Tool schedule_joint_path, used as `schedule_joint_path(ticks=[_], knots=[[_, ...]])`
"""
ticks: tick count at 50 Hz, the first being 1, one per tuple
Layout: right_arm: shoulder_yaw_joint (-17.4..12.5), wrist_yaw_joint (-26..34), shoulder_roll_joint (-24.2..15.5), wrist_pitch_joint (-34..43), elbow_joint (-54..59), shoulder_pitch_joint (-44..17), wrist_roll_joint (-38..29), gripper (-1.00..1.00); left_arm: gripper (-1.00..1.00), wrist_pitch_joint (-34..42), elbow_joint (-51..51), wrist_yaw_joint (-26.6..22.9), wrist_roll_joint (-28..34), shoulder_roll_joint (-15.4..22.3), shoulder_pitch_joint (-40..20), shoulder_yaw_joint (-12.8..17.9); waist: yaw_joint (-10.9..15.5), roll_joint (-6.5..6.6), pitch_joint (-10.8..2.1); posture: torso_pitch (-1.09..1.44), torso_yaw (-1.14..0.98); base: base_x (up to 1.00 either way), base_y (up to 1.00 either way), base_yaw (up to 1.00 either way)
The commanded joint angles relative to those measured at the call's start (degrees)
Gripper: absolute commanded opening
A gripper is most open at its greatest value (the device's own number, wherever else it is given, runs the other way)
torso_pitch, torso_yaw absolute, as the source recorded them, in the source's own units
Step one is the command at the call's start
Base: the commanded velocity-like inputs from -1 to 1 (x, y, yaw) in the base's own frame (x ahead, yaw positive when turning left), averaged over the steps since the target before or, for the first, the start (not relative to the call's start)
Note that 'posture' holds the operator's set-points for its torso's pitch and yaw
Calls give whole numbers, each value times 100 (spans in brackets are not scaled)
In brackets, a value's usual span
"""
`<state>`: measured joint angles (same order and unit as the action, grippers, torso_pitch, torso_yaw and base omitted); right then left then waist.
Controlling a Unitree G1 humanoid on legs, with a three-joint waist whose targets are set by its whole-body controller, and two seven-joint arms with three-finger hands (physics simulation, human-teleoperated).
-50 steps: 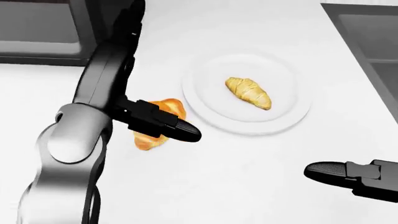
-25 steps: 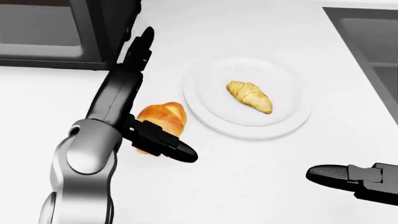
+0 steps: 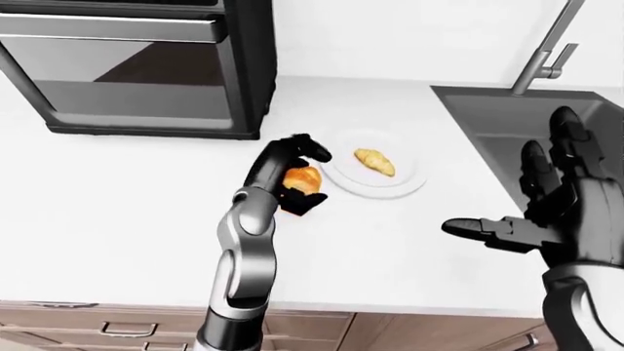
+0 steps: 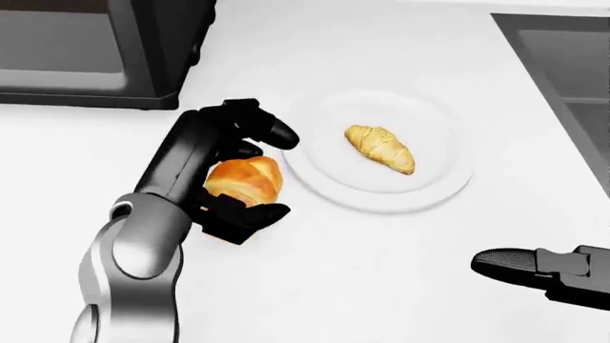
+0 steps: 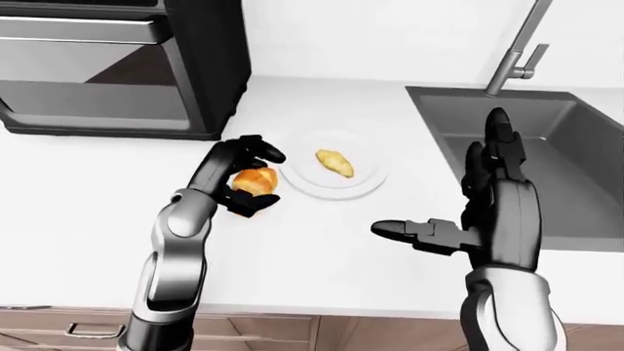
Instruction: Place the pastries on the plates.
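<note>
Now the left hand (image 4: 238, 175) is wrapping its black fingers (image 4: 269, 132) around a golden bun (image 4: 246, 180). One finger is curling over the top of the bun and another is pushing up from under it, so the bun is being squeezed between them. I think the hand is holding it this way so the bun is not slipping out while it is being carried. The bun is sitting just to the left of the white plate (image 4: 448, 187), very near its rim but not on it yet.

A croissant (image 4: 380, 148) is already lying in the middle of the plate. So one pastry looks done, and the bun looks like the one left to go.

The right hand (image 5: 492, 212) is waiting off to the right, near the sink (image 5: 585, 139). Its fingers are spread wide apart and holding nothing. It is probably staying out of the way.

A dark oven (image 3: 137, 66) is standing on the white counter (image 3: 117, 190) at the far left.
</note>
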<state>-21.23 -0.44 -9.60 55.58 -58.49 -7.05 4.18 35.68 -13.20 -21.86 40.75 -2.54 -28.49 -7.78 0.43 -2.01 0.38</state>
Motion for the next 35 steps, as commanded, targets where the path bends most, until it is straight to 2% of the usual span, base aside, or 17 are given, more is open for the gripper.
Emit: schedule_joint_path(ticks=[1,5,9,13,15,26,29,35], knots=[[-43,-68,-95,-134,-151,-102,76,100,-24,-146,5,-44,207,46,-47,9,7,-32,-71,0,0,0,0,0],[-24,-166,-156,-114,-151,-120,176,100,-30,-214,62,-85,310,27,-66,59,9,-30,-77,0,0,0,0,0],[6,-230,-183,-132,-151,-99,219,100,-62,-230,21,-144,360,51,-29,114,6,-28,-81,0,0,0,0,0],[-63,-292,-116,-161,-151,-128,332,100,-73,-101,-153,-158,317,91,-52,226,-6,-24,-81,0,0,0,0,0],[-80,-383,-146,-142,-151,-136,441,100,-100,-28,-247,-99,255,143,-110,316,-9,-19,-74,0,0,0,0,0],[49,-710,-340,-119,-151,-138,725,100,-100,607,-1098,-17,-434,374,-240,605,-9,-18,-42,0,0,0,0,0],[50,-828,-498,-177,-151,-161,947,100,-100,866,-1518,84,-931,377,-321,801,-3,-25,-41,0,0,0,0,0],[103,-1308,-968,-371,-151,-69,1580,100,-100,1232,-1856,456,-1756,571,-581,942,8,-37,-20,0,0,0,0,0]])
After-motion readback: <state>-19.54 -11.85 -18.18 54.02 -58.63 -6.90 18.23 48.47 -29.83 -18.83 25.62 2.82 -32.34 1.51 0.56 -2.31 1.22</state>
